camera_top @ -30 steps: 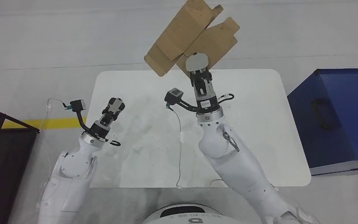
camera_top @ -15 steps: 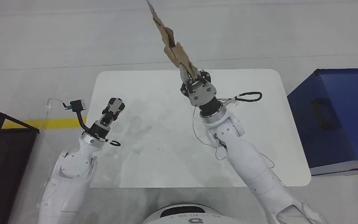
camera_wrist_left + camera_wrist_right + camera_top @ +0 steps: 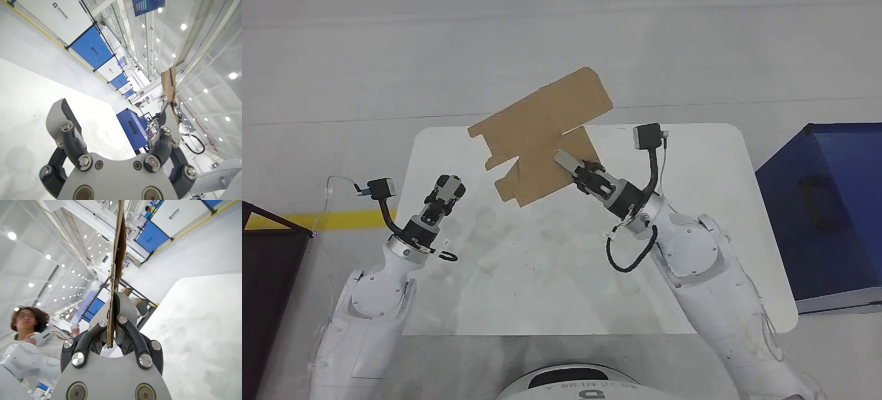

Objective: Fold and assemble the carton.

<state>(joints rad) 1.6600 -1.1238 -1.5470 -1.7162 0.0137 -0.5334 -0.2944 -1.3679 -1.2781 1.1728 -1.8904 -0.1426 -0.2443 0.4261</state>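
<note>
The carton (image 3: 539,142) is a flat brown cardboard blank held in the air over the far middle of the white table (image 3: 492,280). My right gripper (image 3: 568,163) is shut on its near edge, and in the right wrist view the carton (image 3: 117,256) runs edge-on between the right gripper (image 3: 113,306) fingers. My left gripper (image 3: 450,188) stands open and holds nothing over the table's left part, well apart from the carton. From the left wrist, the left gripper (image 3: 115,111) has spread fingers, with the carton (image 3: 169,85) far off.
A dark blue bin (image 3: 827,215) stands off the table's right edge. A black frame (image 3: 262,270) and a yellow floor line (image 3: 332,220) lie to the left. The table's near half is bare white surface.
My right arm has swung the carton from standing edge-on and upright to lying broad and flat over the table's far middle, and its wrist has turned rightwards. The left arm has kept still.
</note>
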